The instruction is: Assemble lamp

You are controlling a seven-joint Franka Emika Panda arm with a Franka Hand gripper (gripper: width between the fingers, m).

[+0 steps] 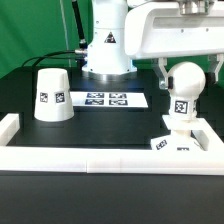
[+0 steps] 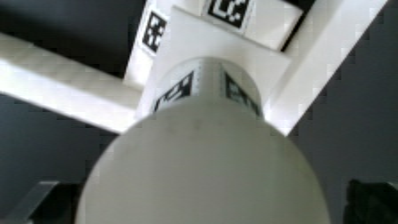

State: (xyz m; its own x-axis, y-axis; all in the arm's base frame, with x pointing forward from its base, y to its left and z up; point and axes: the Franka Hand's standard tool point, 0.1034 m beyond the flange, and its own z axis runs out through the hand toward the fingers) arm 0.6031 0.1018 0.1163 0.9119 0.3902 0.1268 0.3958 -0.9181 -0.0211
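The white ball-shaped bulb stands upright with its tagged stem on the flat square base, at the exterior view's right. My gripper hangs over it with one finger on each side of the ball, and a thin gap shows on one side, so it is open. In the wrist view the bulb fills the space between the dark fingers, with the base beyond it. The tapered shade stands alone at the exterior view's left.
The marker board lies in the middle, in front of the robot pedestal. A low white wall borders the front and sides of the black table; it also shows in the wrist view.
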